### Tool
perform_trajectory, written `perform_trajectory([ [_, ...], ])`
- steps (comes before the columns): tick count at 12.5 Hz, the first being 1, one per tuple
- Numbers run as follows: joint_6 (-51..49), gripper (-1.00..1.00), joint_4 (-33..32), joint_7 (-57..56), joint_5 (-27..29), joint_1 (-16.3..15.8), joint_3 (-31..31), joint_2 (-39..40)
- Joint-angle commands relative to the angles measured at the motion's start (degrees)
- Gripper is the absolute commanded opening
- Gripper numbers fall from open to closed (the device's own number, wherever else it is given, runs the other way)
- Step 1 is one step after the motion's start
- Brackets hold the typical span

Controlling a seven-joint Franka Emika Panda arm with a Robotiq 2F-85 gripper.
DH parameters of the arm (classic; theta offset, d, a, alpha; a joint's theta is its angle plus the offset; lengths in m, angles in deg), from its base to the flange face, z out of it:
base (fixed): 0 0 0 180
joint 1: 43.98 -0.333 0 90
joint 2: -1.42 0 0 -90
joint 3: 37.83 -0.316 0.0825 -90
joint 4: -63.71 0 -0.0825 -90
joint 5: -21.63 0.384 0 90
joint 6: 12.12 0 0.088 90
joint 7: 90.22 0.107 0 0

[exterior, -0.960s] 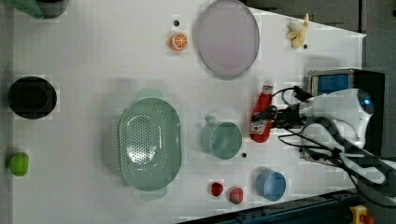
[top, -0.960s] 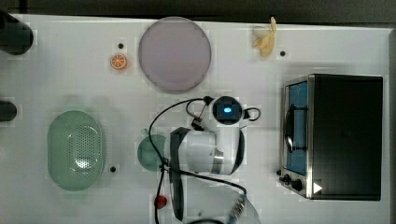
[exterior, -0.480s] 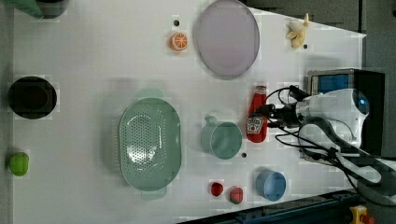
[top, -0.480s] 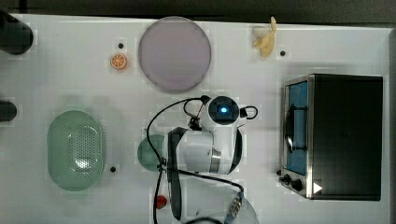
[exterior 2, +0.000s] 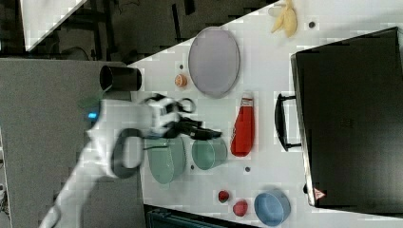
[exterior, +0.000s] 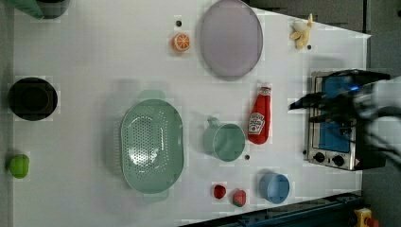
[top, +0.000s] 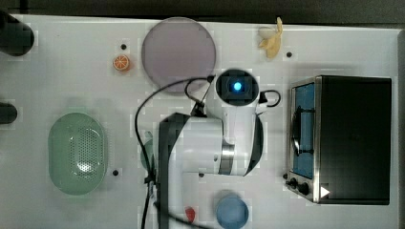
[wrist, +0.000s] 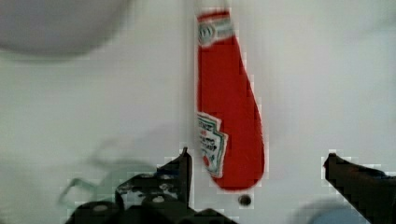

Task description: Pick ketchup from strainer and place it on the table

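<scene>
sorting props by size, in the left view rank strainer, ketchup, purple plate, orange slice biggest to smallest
1. strainer
2. purple plate, close to the strainer in size
3. ketchup
4. orange slice

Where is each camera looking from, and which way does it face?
Top view: overhead, facing down; arm hides the table's middle.
Left view: high, looking down; ketchup lies beside the cup, strainer empty, gripper open.
Right view: high, oblique; arm over strainer.
Wrist view: on the wrist, facing down at ketchup between open fingers.
Shared: ketchup flat on the table.
</scene>
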Motion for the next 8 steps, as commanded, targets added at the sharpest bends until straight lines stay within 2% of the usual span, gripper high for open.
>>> perform_trajectory([
  [1,-9.15,1.00,9.43,8.08,0.14,0.40,-0.05,-5.53],
  [5,-19.18,1.00,20.90,12.33,0.07,0.45,0.16,-6.26],
  [8,-21.47,1.00,24.33,12.64,-0.06,0.49,0.27,-6.28],
])
